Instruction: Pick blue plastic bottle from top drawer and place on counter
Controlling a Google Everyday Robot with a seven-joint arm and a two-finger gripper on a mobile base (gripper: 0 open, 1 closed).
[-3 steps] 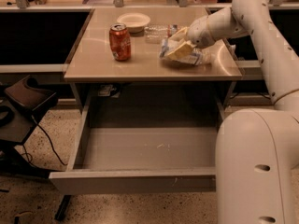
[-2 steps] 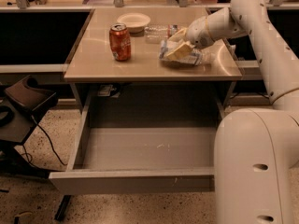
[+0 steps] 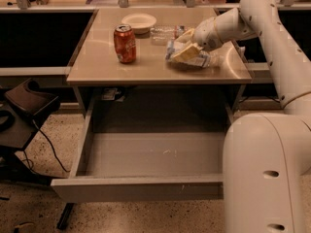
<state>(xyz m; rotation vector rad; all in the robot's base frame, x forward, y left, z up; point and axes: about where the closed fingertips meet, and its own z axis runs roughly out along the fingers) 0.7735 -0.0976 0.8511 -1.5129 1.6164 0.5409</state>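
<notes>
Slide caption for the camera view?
End effector at the blue bottle on the counter, near a red can; top drawer open.

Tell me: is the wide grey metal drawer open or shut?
Open: the drawer is pulled out, floor showing below the glossy beige counter. The gripper is over that counter.

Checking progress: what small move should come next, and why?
Probably lift the gripper, low over the counter at the blue plastic bottle, straight up: the bottle already lies on the counter, and nothing shows in the open top drawer.

Counter (image 3: 97,67): can (image 3: 125,43), bowl (image 3: 139,22), blue bottle (image 3: 204,60) beneath pincer (image 3: 187,52)
</notes>
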